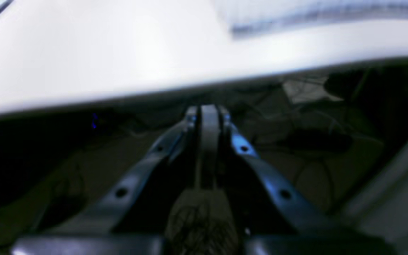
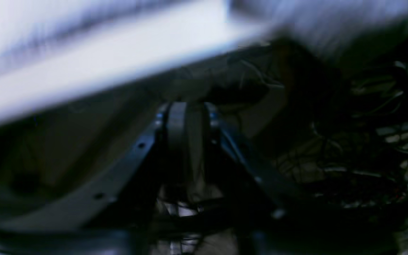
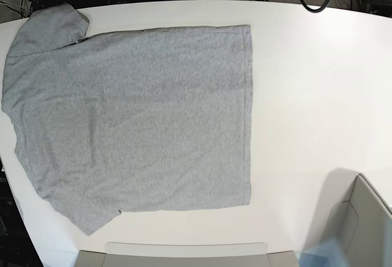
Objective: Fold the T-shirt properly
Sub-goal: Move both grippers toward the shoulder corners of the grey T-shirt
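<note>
The heather-grey T-shirt lies spread flat, plain side up, on the left half of the white table as the base view shows it. Its hem runs as a straight line down the middle of the worktop, from near the far edge to near the near edge. One sleeve reaches the far left corner; the other sleeve lies toward the near left edge. The collar end sits at the left edge. No lettering is visible on the exposed side.

Neither arm appears in the base view. The left gripper is seen in its wrist view beyond the table edge, over dark floor and cables, its fingers pressed together with nothing between them. The right gripper is likewise off the table edge in its wrist view, jaws slightly apart and empty. Both wrist views are blurred. The cloth shows as a grey blur at the top of each
</note>
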`<action>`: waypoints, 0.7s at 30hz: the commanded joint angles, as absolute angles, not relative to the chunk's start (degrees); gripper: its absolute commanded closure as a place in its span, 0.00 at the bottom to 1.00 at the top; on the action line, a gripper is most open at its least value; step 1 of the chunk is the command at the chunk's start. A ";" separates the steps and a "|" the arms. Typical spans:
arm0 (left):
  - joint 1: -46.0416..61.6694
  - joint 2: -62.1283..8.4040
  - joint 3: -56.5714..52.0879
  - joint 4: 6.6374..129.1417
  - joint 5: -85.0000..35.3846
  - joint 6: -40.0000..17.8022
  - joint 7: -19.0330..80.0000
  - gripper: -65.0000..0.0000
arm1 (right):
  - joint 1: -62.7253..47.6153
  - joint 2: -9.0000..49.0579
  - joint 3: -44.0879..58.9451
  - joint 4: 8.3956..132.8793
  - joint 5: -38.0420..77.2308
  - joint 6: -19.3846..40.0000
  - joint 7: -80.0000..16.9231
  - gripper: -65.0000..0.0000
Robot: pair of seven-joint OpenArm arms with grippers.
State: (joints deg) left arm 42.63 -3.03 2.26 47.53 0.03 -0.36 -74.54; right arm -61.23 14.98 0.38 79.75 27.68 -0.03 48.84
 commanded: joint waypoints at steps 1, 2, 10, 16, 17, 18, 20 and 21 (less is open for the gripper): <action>44.00 -3.12 2.33 50.24 0.04 -0.31 -76.53 0.89 | -63.96 17.19 0.48 82.07 30.20 0.04 49.19 0.79; 44.44 -3.12 2.33 51.91 0.04 -0.31 -76.53 0.87 | -64.66 18.86 0.48 83.65 32.40 0.04 48.48 0.78; 44.70 -3.12 2.33 56.66 0.04 -0.31 -74.07 0.86 | -67.30 32.57 0.66 87.43 54.81 0.04 48.22 0.74; 44.53 -3.03 2.33 58.07 0.13 -0.31 -70.11 0.86 | -70.90 39.69 5.85 87.16 70.02 0.04 47.87 0.57; 44.44 -3.03 2.33 58.07 0.13 -0.31 -70.11 0.86 | -71.34 40.31 6.90 87.08 70.90 0.04 47.87 0.56; 44.35 -3.03 2.33 58.07 0.13 -0.31 -70.11 0.86 | -71.52 40.84 7.96 86.99 71.43 0.04 47.78 0.57; 44.26 -3.12 2.33 58.07 0.13 -0.31 -70.11 0.86 | -71.43 41.63 10.15 86.11 72.31 0.04 47.78 0.57; 44.18 -3.12 2.33 58.07 0.13 -0.31 -70.11 0.86 | -71.34 41.80 10.86 85.49 72.66 0.04 47.78 0.57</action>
